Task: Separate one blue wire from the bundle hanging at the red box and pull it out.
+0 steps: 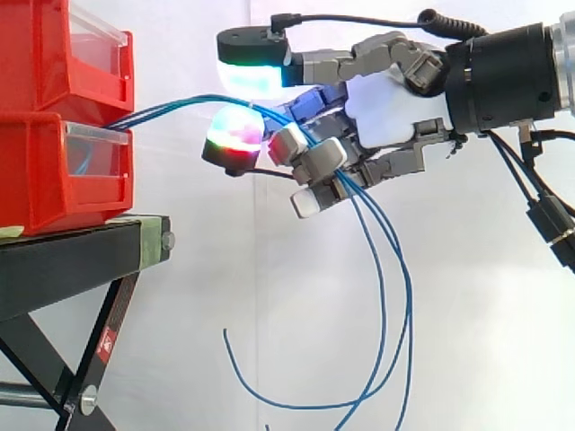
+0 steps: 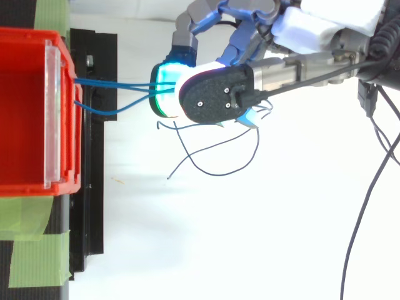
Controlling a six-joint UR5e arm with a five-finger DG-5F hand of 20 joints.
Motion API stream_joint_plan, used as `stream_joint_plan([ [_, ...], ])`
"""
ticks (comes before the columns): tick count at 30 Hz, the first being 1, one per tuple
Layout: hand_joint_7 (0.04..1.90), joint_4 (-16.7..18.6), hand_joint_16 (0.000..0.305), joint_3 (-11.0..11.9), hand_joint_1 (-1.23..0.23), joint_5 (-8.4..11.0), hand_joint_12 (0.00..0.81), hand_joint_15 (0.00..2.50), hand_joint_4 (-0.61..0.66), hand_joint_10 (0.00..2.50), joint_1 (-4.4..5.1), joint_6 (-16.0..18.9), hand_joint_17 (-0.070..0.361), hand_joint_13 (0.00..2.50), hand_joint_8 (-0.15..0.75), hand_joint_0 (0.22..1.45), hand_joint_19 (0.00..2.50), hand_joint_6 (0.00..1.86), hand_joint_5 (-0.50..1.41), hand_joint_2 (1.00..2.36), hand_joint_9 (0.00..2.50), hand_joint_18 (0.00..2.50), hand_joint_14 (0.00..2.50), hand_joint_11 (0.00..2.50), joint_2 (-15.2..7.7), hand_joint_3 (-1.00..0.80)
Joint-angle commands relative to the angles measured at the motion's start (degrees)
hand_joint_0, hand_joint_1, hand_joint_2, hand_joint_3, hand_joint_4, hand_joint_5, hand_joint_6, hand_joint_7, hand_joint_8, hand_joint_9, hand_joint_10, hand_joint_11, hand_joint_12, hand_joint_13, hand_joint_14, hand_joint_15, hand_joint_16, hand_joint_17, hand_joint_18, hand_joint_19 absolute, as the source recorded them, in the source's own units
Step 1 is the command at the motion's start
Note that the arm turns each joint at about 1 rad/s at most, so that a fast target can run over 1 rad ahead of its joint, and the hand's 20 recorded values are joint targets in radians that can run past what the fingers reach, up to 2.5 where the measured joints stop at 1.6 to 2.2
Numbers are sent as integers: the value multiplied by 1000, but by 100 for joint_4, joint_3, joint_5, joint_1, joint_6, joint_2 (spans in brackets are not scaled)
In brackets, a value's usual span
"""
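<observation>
As the free ends are left to gravity, the blue wires [image 1: 166, 109] hang in loose loops below the robot hand [image 1: 395, 103]. Its fingers are curled round them. Several strands, not one, appear to be grasped together, so the separation is judged as not yet done. From the curled fingers the strands are led over a glowing pad [image 1: 235, 135] and stretched almost level to the red box [image 1: 54, 171], because their other ends are lodged inside it. The box is carried by the black stand [image 1: 72, 251].
</observation>
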Motion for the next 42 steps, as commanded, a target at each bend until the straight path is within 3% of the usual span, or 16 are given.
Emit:
stream_joint_plan([
  [1, 958, 0, 55, 1, -675, 1, 400, 1353, 143, 19, 4, 0, 124, 1442, 409, 611, 714, 921, -163, 1019, 1283, 1001, 23, 1156, 0, -285],
  [11, 1049, 0, 55, 1, -799, 1, 422, 1358, 62, 19, 4, 0, 124, 1464, 423, 619, 710, 922, -148, 1023, 1342, 1027, 22, 1182, 0, -142],
  [21, 1103, 0, 57, 1, -858, -8, 415, 1342, -38, 19, -5, 0, 128, 1402, 382, 634, 709, 952, -178, 1023, 1216, 990, 22, 1205, 0, -49],
  [25, 1073, 0, 59, 1, -886, -8, 420, 1332, 22, 19, 4, 0, 133, 1388, 373, 638, 697, 954, -195, 1021, 1165, 968, 21, 1189, 0, -18],
  [30, 1032, 0, 58, 1, -913, -8, 411, 1324, 64, 20, 4, 0, 131, 1329, 345, 638, 680, 948, -210, 1021, 1071, 920, 21, 1164, 0, -81],
  [42, 1010, 0, 58, 1, -1004, -8, 406, 1299, 77, 19, 4, 0, 130, 1266, 315, 631, 652, 940, -243, 1002, 944, 890, 23, 1126, 0, -471],
])
